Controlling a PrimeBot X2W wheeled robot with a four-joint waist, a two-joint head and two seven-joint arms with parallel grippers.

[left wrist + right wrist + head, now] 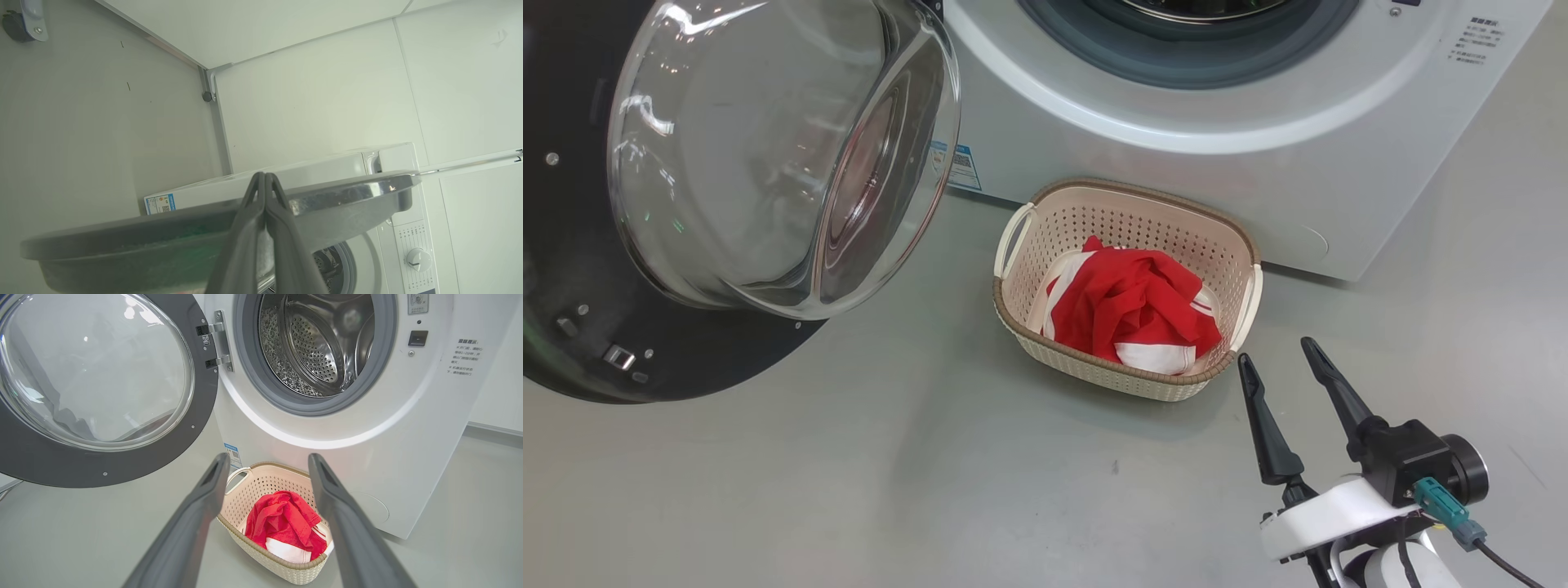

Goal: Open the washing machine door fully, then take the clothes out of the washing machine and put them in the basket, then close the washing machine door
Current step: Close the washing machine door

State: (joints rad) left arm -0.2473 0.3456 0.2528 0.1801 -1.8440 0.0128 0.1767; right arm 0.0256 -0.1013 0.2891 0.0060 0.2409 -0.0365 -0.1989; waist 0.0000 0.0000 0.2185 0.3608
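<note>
The big white front-loading washing machine (pixel 1217 180) stands at the far side, its large round glossy black door with the bulging clear glass window (pixel 743 163) swung wide to the left. The steel drum (pixel 322 339) looks empty, and the bright red garments with white trim (pixel 1131 306) lie heaped in the small cream perforated basket with a brown rim (pixel 1143 194), which sits on the grey floor (pixel 849 490) just in front of the machine. So unloading looks done, and closing the door is the step in hand. The right gripper (pixel 1276 351) hovers just beside the basket's near right corner, fingers spread wide and holding nothing. The left gripper (pixel 264 176), fingers pressed together on nothing, sits close by the door's rim; whether it touches I cannot tell. The next move calls for a steady push on the door's outer face, rightward about the hinge (pixel 220 343) until it shuts, right arm kept clear.
</note>
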